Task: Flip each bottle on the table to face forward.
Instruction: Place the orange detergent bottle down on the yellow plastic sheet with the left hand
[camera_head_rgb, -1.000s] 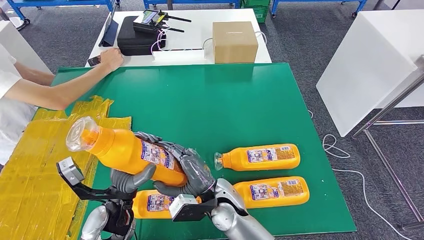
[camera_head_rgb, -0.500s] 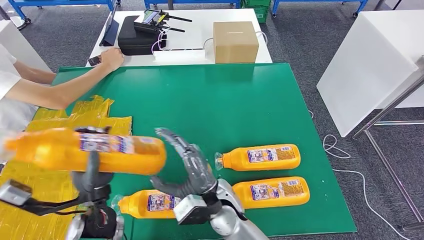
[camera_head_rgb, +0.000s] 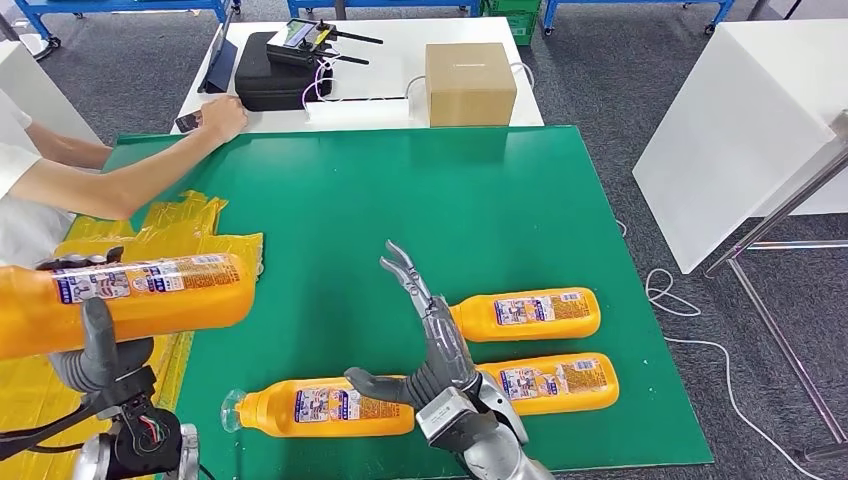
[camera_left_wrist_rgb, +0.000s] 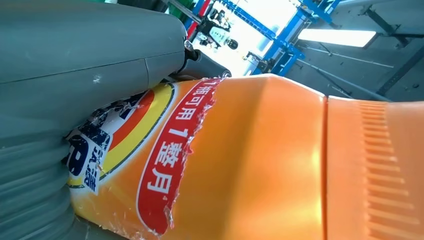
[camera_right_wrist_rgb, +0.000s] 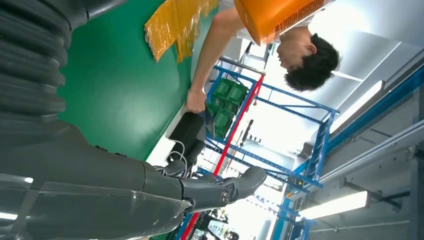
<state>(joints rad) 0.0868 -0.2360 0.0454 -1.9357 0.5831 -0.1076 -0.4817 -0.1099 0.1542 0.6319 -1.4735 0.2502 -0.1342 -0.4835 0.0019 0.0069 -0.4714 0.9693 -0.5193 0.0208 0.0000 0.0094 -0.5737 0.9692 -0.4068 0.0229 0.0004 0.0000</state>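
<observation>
My left hand (camera_head_rgb: 95, 345) grips a large orange bottle (camera_head_rgb: 120, 297) lying level in the air above the table's front left; up close its label and ribbed body (camera_left_wrist_rgb: 260, 165) show against the grey thumb (camera_left_wrist_rgb: 80, 50). My right hand (camera_head_rgb: 432, 350) stands open with fingers spread upward, high above the green mat, holding nothing; its fingers (camera_right_wrist_rgb: 210, 192) show in the right wrist view. Three more orange bottles lie on their sides: one front centre (camera_head_rgb: 320, 407), one to the right of my right hand (camera_head_rgb: 525, 314), one nearer the front right (camera_head_rgb: 555, 382).
Crumpled yellow wrapping (camera_head_rgb: 60, 350) covers the left part of the green mat (camera_head_rgb: 420, 200). A person's arm (camera_head_rgb: 120, 180) reaches over the far left corner. Behind stands a white table with a cardboard box (camera_head_rgb: 470, 83) and a black case (camera_head_rgb: 270, 72).
My right hand let go of the bottle and opened, fingers rising. The left hand carried the bottle leftward and turned it level, its label side now up.
</observation>
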